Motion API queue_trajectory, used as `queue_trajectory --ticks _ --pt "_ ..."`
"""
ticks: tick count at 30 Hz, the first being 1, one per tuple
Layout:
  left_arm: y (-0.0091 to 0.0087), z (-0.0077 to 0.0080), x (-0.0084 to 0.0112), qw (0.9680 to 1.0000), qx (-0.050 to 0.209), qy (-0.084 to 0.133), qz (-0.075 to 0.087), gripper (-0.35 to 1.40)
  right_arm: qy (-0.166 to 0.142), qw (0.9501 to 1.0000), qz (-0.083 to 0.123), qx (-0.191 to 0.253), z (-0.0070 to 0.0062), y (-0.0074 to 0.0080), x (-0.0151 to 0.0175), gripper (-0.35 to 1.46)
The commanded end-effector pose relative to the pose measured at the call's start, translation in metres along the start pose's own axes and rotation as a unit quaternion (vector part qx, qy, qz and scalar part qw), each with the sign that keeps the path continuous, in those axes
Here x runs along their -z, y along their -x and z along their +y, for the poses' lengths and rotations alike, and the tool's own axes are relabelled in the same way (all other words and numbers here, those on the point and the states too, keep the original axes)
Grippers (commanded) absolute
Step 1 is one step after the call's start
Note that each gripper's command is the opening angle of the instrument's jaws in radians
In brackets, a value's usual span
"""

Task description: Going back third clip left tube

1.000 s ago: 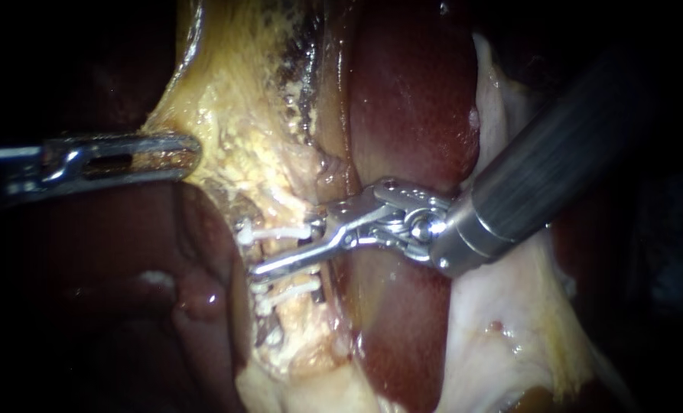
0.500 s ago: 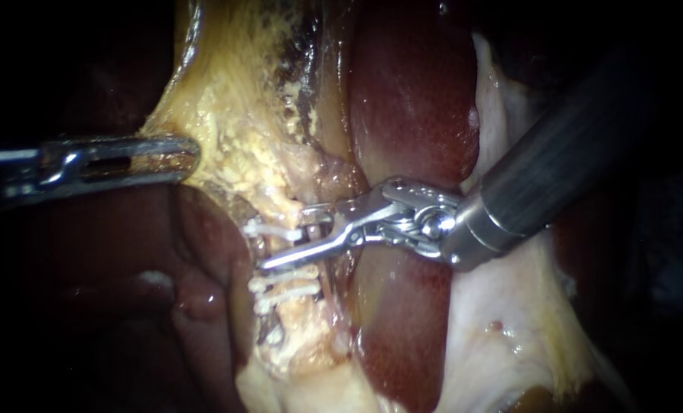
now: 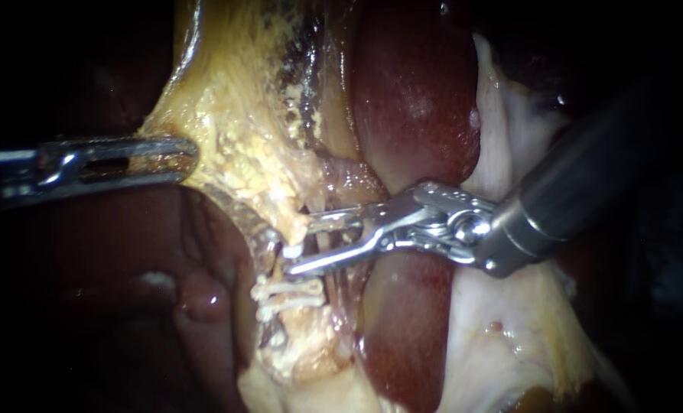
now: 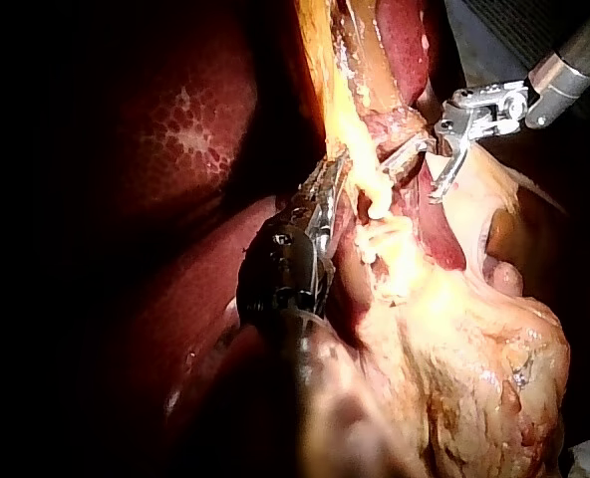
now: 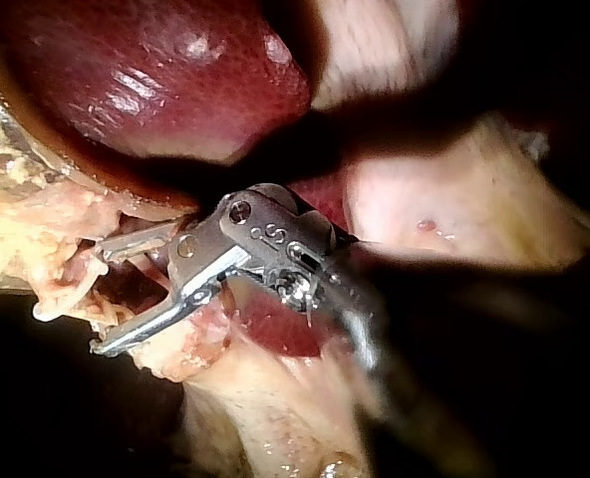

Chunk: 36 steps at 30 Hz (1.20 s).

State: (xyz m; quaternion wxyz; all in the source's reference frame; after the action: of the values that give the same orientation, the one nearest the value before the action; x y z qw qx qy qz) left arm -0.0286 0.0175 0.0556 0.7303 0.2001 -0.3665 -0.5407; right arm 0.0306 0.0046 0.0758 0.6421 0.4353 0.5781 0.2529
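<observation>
Most of the endoscope view was liver (image 3: 414,107), dark red and glossy, lying from 12 o'clock through the centre to 6, with a darker lobe at 8 o'clock. One broad sheet of yellow fatty tissue (image 3: 234,115) ran from 11 o'clock down to the centre, and pale tissue (image 3: 502,329) filled 4 to 5 o'clock.

Two instruments were in view. The right instrument (image 3: 301,246) came in from 3 o'clock. Its pincer reached the centre with the jaws standing well apart and gripping nothing, and only thin strands of tissue showed in the gap. The left instrument (image 3: 169,157) came in from 9 o'clock, its pincer closed on the edge of the yellow fatty tissue.

Three white clips sat across the tube (image 3: 295,317) just below centre. The upper clip (image 3: 292,250) lay right at the tips of the open pincer, partly hidden. The lower pair (image 3: 287,297) lay close together just toward 6 o'clock from it.
</observation>
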Motion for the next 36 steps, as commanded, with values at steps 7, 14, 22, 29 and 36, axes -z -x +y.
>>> queue_trajectory --ticks 7,14,22,29,36 --pt "0.0000 0.0001 -0.0001 1.0000 0.000 -0.001 0.000 -0.35 0.004 1.0000 0.001 -0.002 -0.0022 0.0006 0.0016 0.60" --pt "0.0000 0.0001 -0.0001 1.0000 0.000 -0.001 0.000 -0.35 -0.001 0.9998 0.000 0.020 -0.0042 -0.0008 0.0033 0.60" --pt "-0.0002 0.0003 -0.0003 1.0000 0.002 0.000 0.000 -0.35 0.016 0.9906 0.003 0.136 -0.0065 -0.0039 0.0078 0.60" --pt "-0.0004 0.0006 -0.0007 1.0000 0.001 0.000 -0.001 -0.35 0.054 0.9644 -0.019 0.258 -0.0074 -0.0060 0.0125 0.60" --pt "-0.0005 0.0006 -0.0009 1.0000 0.004 0.001 -0.001 -0.35 0.048 0.9532 -0.018 0.298 -0.0079 -0.0060 0.0132 0.60"
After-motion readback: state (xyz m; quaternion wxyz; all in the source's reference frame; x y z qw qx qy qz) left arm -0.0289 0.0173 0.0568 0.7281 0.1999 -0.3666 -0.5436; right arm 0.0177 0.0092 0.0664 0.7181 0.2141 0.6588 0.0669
